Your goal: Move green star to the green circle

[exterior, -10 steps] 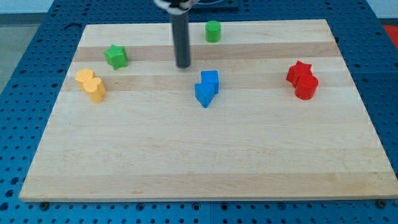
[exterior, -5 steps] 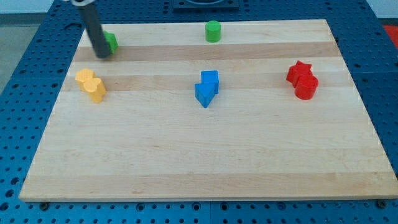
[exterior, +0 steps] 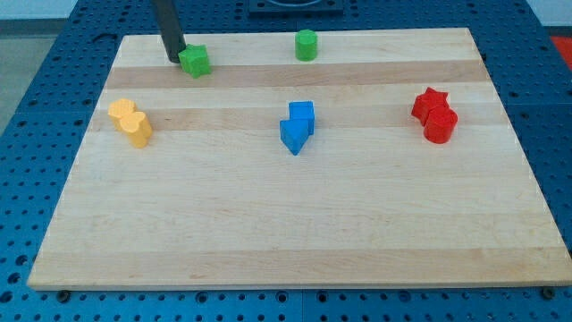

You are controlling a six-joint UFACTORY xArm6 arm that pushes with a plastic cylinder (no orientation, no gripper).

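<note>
The green star (exterior: 195, 61) lies near the board's top edge, left of centre. My tip (exterior: 174, 58) stands right at the star's left side, touching or nearly touching it. The green circle (exterior: 307, 45) stands at the top of the board, a good way to the right of the star, with bare wood between them.
Two yellow blocks (exterior: 130, 122) sit together at the view's left. Two blue blocks (exterior: 297, 126) sit in the middle. A red star and red circle (exterior: 434, 114) sit at the right. The wooden board (exterior: 286, 224) rests on a blue pegboard table.
My tip swept from the board's middle to the far left, went round the green star and pushed it up and to the right, toward the green circle.
</note>
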